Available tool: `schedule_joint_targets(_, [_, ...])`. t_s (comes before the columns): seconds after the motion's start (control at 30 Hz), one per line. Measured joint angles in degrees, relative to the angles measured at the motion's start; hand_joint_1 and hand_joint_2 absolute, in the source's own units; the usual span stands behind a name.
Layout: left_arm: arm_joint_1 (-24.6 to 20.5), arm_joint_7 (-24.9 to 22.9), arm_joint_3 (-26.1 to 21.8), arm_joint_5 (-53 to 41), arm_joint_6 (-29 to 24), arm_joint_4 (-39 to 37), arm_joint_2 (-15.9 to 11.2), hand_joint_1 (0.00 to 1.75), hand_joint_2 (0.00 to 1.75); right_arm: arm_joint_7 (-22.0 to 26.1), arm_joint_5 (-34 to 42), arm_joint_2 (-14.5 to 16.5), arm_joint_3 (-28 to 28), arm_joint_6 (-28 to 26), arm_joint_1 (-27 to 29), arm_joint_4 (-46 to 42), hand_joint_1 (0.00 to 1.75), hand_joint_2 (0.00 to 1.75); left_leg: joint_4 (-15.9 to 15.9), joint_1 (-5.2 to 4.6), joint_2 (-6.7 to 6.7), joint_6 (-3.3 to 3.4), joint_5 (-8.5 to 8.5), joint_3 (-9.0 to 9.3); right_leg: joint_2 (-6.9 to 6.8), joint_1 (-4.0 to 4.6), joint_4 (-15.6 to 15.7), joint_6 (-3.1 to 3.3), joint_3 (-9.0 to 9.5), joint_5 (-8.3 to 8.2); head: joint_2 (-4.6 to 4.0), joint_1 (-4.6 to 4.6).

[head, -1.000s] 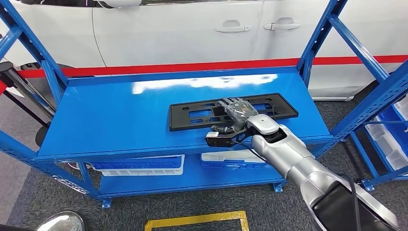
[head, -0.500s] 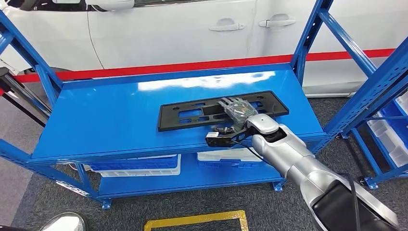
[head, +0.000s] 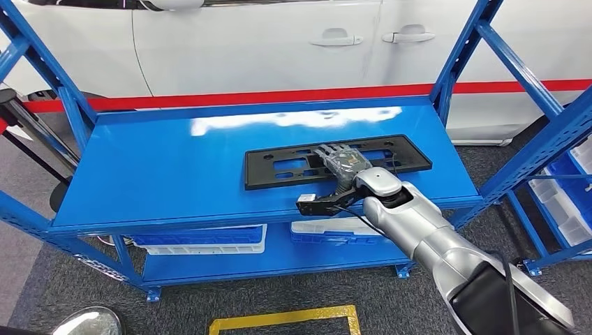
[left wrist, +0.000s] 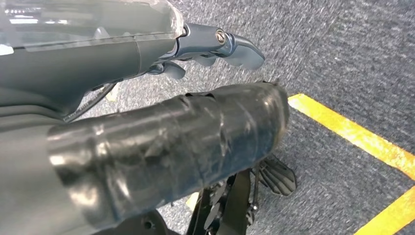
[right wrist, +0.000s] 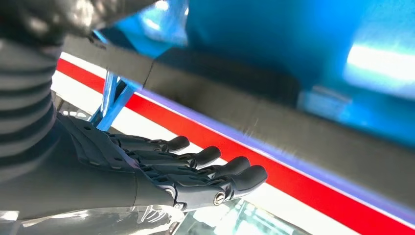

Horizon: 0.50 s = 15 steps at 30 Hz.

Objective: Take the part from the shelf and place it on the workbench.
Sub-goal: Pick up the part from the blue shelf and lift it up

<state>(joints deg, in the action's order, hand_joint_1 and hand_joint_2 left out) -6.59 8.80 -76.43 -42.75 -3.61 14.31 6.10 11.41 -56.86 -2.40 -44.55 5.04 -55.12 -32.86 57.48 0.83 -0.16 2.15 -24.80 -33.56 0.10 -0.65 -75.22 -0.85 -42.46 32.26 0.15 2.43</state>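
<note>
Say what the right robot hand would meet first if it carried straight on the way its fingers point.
Past the black part under the right robot hand, probably the shelf's blue rear lip, then the white car; depth is unclear.

A white car (head: 279, 42) with a red stripe (head: 230, 98) stands behind; yellow floor tape (head: 286, 319) lies in front.

The part (head: 337, 161) lies flat on the top level of the shelf (head: 174, 167), toward its right half and nearer the front edge than the back. The right hand (head: 340, 162) rests over the part's middle, reaching in from the front right. Trays (head: 202, 239) sit on the lower level beneath. A car (head: 279, 42) stands behind the shelf; another rack (head: 565, 174) stands to the right.
</note>
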Motion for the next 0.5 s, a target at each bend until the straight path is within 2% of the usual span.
schedule_joint_targets(0.03, [0.0, -0.02, 0.0, 0.02, 0.0, -0.01, 0.01, 0.0, 0.0, 0.0, 0.01, 0.01, -0.05, 0.02, 0.06, 0.13, 1.0, 1.75, 0.2, 0.03, -0.02, 0.04, -0.12, 0.0, -0.02, -0.21, 1.47, -0.24, 0.67, -1.42, 0.0, 0.0])
schedule_joint_targets(0.07, [0.01, -0.04, 0.0, 0.1, 0.0, 0.0, 0.01, 0.0, 0.0, 0.0, 0.02, 0.01, -0.08, 0.04, 0.04, 0.24, 1.34, 1.75, 0.56, 0.06, -0.06, 0.0, -0.37, -0.03, -0.07, -0.58, 5.05, -0.69, 2.41, -3.58, 0.0, 0.01])
schedule_joint_targets(0.1, [0.01, -0.03, -0.01, 0.22, 0.0, 0.01, -0.06, 0.0, 0.0, 0.0, 0.02, 0.02, -0.1, 0.05, -0.04, 0.34, 1.34, 1.75, 1.04, 0.0, -0.13, -0.08, -0.68, -0.18, -0.08, -0.9, 8.93, -1.28, 4.36, -5.04, -0.01, 0.0])
schedule_joint_targets(0.13, [-0.03, -0.01, -0.02, 0.38, 0.02, 0.01, -0.15, 0.0, 0.0, -0.01, 0.02, 0.05, -0.11, 0.05, -0.11, 0.43, 1.33, 1.75, 1.72, -0.15, -0.2, -0.22, -1.04, -0.43, 0.0, -1.16, 12.2, -1.52, 5.91, -6.21, 0.0, 0.04])
schedule_joint_targets(0.17, [-0.06, 0.06, -0.03, 0.52, 0.05, 0.01, -0.24, 0.0, 0.0, -0.02, 0.03, 0.11, -0.15, 0.04, -0.1, 0.51, 1.3, 1.75, 2.22, -0.34, -0.27, -0.39, -1.29, -0.72, 0.03, -1.29, 14.17, -1.42, 6.8, -6.59, -0.01, 0.12])
schedule_joint_targets(0.23, [-0.09, 0.2, -0.05, 0.74, 0.28, 0.01, -0.32, 0.0, 0.0, -0.08, 0.03, 0.24, -0.22, 0.03, 0.02, 0.67, 1.28, 1.75, 2.66, -0.59, -0.34, -0.56, -1.46, -1.12, 0.15, -1.14, 14.66, -0.63, 6.77, -6.44, -0.01, 0.27])
schedule_joint_targets(0.27, [-0.04, 0.28, -0.07, 0.81, 0.43, 0.0, -0.27, 0.0, 0.0, -0.11, 0.02, 0.26, -0.27, 0.02, 0.08, 0.76, 1.27, 1.75, 2.53, -0.58, -0.32, -0.6, -1.41, -1.14, 0.16, -1.01, 14.6, -0.46, 6.71, -6.34, -0.01, 0.29])
schedule_joint_targets(0.5, [-0.12, 0.8, -0.11, 0.92, 1.03, -0.01, -0.05, 0.0, 0.0, -0.17, 0.03, 0.27, -0.51, -0.05, -0.08, 1.1, 1.26, 1.75, 2.08, -0.39, -0.25, -1.06, -1.21, -0.95, 0.26, -0.62, 14.6, -0.34, 6.68, -6.31, -0.01, 0.29])
